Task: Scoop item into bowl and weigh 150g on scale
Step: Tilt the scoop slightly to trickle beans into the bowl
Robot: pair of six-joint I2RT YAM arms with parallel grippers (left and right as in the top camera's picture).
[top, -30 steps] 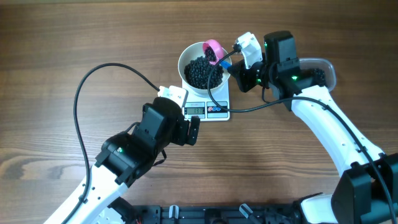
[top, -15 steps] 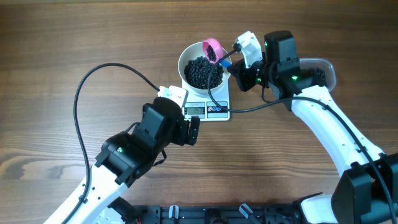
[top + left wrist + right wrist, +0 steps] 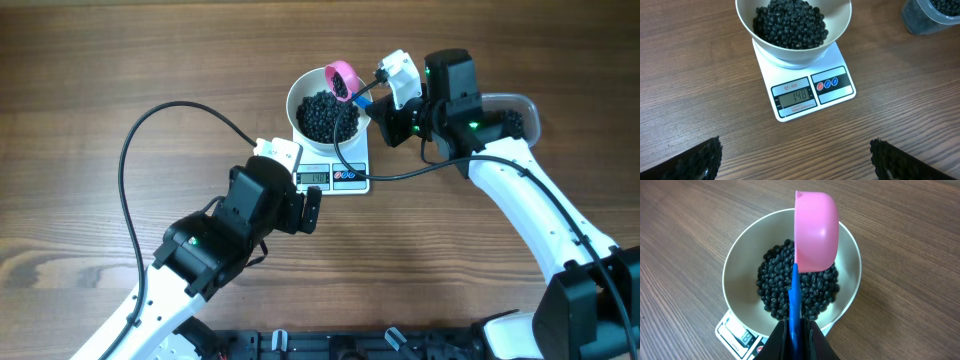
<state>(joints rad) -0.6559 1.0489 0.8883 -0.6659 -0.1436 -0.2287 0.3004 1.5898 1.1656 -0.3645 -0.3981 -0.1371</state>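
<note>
The white bowl (image 3: 292, 100) stands on the white scale (image 3: 350, 183) and holds a pile of black beans (image 3: 325, 116). From the left wrist view the beans (image 3: 790, 22) fill only part of the bowl (image 3: 747, 20) and the scale (image 3: 835, 97) display reads 148. My right gripper (image 3: 795, 332) is shut on the blue handle (image 3: 794, 292) of a pink scoop (image 3: 815, 230), which is tipped on its side over the bowl's far rim (image 3: 732, 267). My left gripper (image 3: 795, 144) is open and empty, over bare table in front of the scale.
A clear plastic tub (image 3: 932, 15) with more black beans stands right of the scale, partly under my right arm (image 3: 515, 112) in the overhead view. A black cable (image 3: 170, 110) loops across the table left of the bowl.
</note>
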